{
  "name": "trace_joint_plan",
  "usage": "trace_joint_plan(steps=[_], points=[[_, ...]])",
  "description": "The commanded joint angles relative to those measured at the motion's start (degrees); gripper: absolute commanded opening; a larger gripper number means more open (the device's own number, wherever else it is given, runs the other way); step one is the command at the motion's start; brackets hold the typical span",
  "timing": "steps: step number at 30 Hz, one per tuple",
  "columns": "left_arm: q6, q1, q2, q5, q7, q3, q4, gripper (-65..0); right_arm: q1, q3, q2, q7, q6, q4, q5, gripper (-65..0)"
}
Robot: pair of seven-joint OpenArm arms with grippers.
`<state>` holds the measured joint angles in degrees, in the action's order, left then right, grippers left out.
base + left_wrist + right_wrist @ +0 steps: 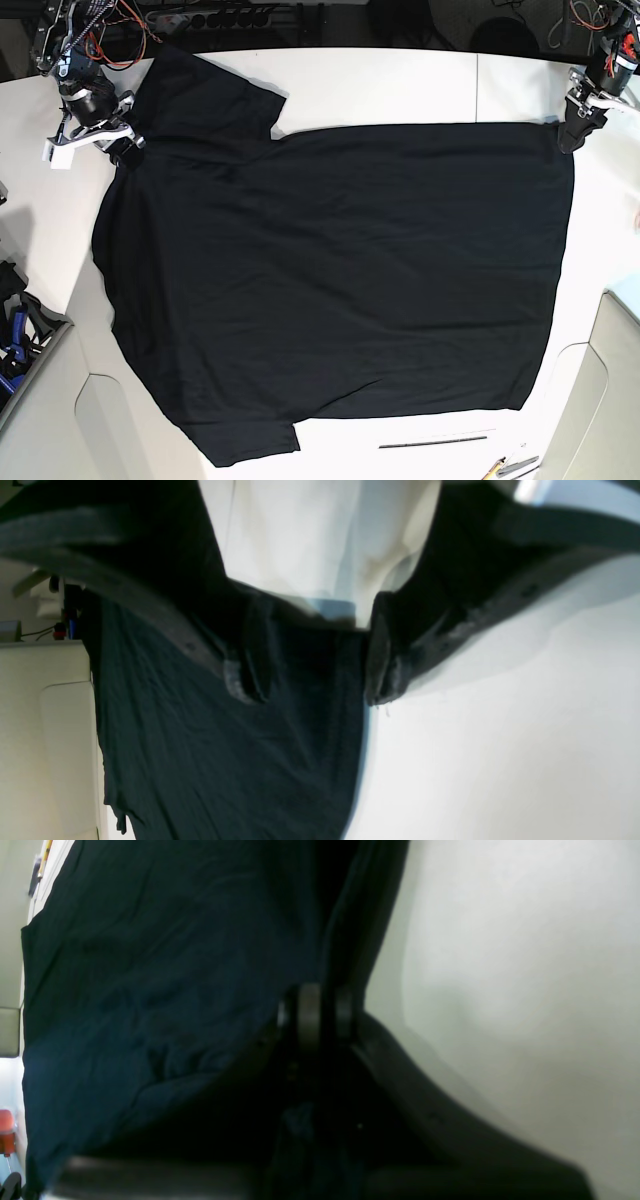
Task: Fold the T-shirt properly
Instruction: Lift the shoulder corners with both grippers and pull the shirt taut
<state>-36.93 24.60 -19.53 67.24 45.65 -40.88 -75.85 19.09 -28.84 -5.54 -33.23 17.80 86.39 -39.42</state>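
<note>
The black T-shirt [340,270] lies spread flat on the white table [400,80], with no print showing. In the base view my right gripper [122,148] sits at the shirt's top-left corner, beside a sleeve. The right wrist view shows that gripper [322,1012] with its pads pressed together on a fold of the dark cloth [150,965]. My left gripper [572,140] is at the shirt's far right corner. Seen from the left wrist, it [315,680] stands open, one finger over the cloth [225,760] and the other at the cloth's edge over bare table.
A thin dark rod [435,441] and a few pens [510,466] lie near the table's front edge, below the shirt. Cables run on the arms, and other gear lies at the left edge. Grey panels [615,380] flank the lower corners.
</note>
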Motion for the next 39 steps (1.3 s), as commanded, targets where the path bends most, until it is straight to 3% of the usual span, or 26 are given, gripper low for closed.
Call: trace_joint_plan(steps=[1, 3, 11, 17, 24, 30, 34, 37, 39], points=[[0.7, 0.6, -0.5, -1.5, 1.7, 0.0, -0.2, -31.3, 0.3, -0.1, -0.3, -1.4, -0.8, 0.2, 1.7, -65.0], [0.7, 0.7, -0.5, -1.9, 1.8, 0.0, -0.2, -34.6, 0.3, -0.1, -0.3, -1.3, -0.8, 0.2, 1.7, -65.0], [0.7, 0.7, -0.5, -9.3, 3.8, 0.0, -0.2, -34.7, 0.3, -0.1, -0.3, -1.4, -0.8, 0.2, 1.7, -65.0], [-1.0, 0.6, -0.5, -3.3, 7.3, 1.5, -0.2, -34.7, 0.3, -0.1, -0.3, -1.3, -0.8, 0.2, 1.7, -65.0], [-1.0, 0.0, -0.5, -3.0, 5.1, 3.4, -0.2, -35.2, 0.3, -0.1, -0.3, -1.4, -0.8, 0.2, 1.7, -65.0], [-1.1, 0.0, -0.5, -3.2, 3.3, 3.3, -0.2, -48.6, 0.3, -0.1, -0.3, -1.4, -0.8, 0.2, 1.7, -65.0], [-1.1, 0.0, -0.5, -3.2, 2.0, 2.6, -0.2, -53.5, 0.3, -0.1, -0.3, -1.4, -0.8, 0.2, 1.7, -65.0], [-1.4, 0.0, -0.5, -3.2, 1.7, 1.4, -0.2, -65.0, 0.3, -0.1, -0.3, -1.4, -0.8, 0.2, 1.7, -65.0], [-2.0, 0.0, -0.5, -3.2, 1.7, 0.3, -0.2, -65.0, 0.3, -0.1, -0.3, -1.4, -0.8, 0.2, 1.7, -65.0]])
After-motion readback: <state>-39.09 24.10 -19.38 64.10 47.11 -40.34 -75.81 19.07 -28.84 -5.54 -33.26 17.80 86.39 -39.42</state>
